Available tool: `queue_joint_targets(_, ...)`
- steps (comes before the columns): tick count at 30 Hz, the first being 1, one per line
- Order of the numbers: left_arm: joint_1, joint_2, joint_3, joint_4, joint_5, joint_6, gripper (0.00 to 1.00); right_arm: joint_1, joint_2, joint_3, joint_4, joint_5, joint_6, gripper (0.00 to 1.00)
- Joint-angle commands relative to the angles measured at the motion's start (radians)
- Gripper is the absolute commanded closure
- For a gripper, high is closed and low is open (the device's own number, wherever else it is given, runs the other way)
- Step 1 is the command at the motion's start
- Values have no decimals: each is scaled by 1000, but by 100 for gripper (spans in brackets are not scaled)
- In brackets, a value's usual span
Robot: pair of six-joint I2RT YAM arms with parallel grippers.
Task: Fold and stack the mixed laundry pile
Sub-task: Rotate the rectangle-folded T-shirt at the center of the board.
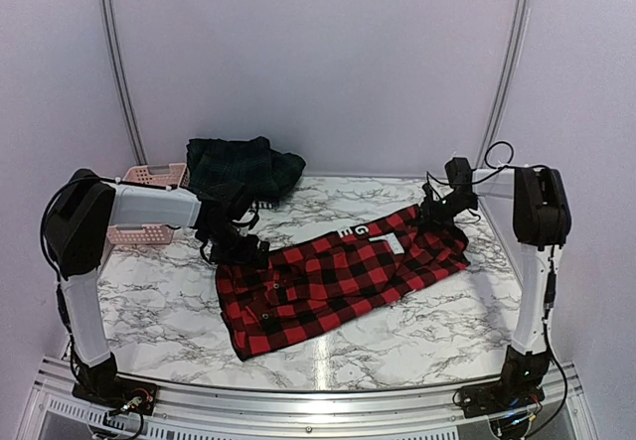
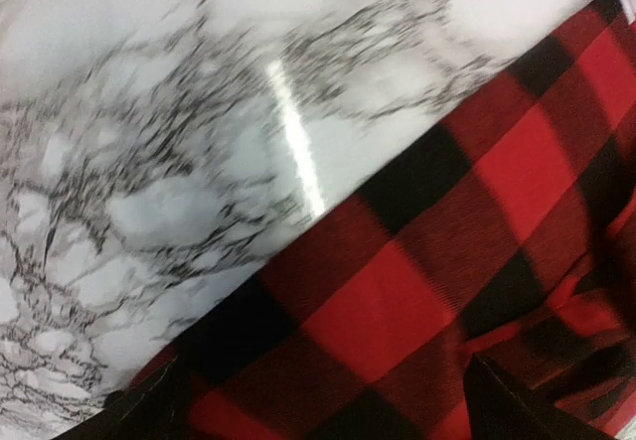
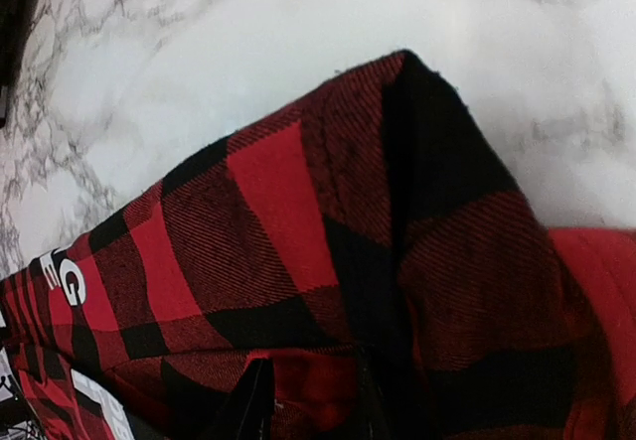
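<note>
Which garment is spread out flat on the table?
The red-and-black checked shirt, laid out in the middle; the dark green plaid garment sits crumpled at the back by the pink basket.

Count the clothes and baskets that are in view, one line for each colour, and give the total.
Red-and-black checked garment: 1
Dark green plaid garment: 1
Pink basket: 1
Total: 3
</note>
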Motion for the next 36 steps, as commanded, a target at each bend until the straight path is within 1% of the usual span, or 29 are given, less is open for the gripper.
queue_joint_targets(1,30,-70,-106,-35,3,-27,1,54,210,274,-11,29,0,71)
queue_joint_targets(3,-1,-107,-137,-36,36,24,1,88,257,467,-64,5,-6,70)
queue_joint_targets(5,-41,-166,-153,-37,31,80,1,106,258,607,-83,-25,15,68)
queue_joint_targets(7,-50,-210,-145,-37,29,82,1,111,218,668,-71,-49,41,66)
queue_joint_targets(8,-50,-222,-135,-37,16,87,1,110,189,663,-65,-48,50,65)
queue_joint_targets(10,-48,-232,-82,-37,-38,99,1,109,107,623,-64,-35,52,61)
queue_joint_targets(11,-47,-222,-49,-39,-84,108,1,109,71,584,-64,-25,52,60)
queue_joint_targets(13,-42,-172,33,-62,-131,126,1,110,-5,484,-58,-12,59,60)
queue_joint_targets(17,-41,-26,199,-120,-145,201,1,121,-153,213,-12,-9,95,60)
queue_joint_targets(20,-43,55,270,-121,-162,252,2,132,-239,24,14,22,121,61)
queue_joint_targets(23,-45,122,306,-124,-179,291,7,135,-294,-148,66,31,152,64)
queue_joint_targets(26,-51,167,305,-124,-188,300,8,137,-301,-264,113,56,161,65)
queue_joint_targets(29,-79,172,247,-123,-220,313,9,135,-264,-313,127,85,151,66)
queue_joint_targets(33,-128,127,110,-108,-244,291,9,135,-189,-278,139,123,126,67)
queue_joint_targets(36,-193,76,-7,-83,-243,239,9,135,-80,-190,135,129,86,68)
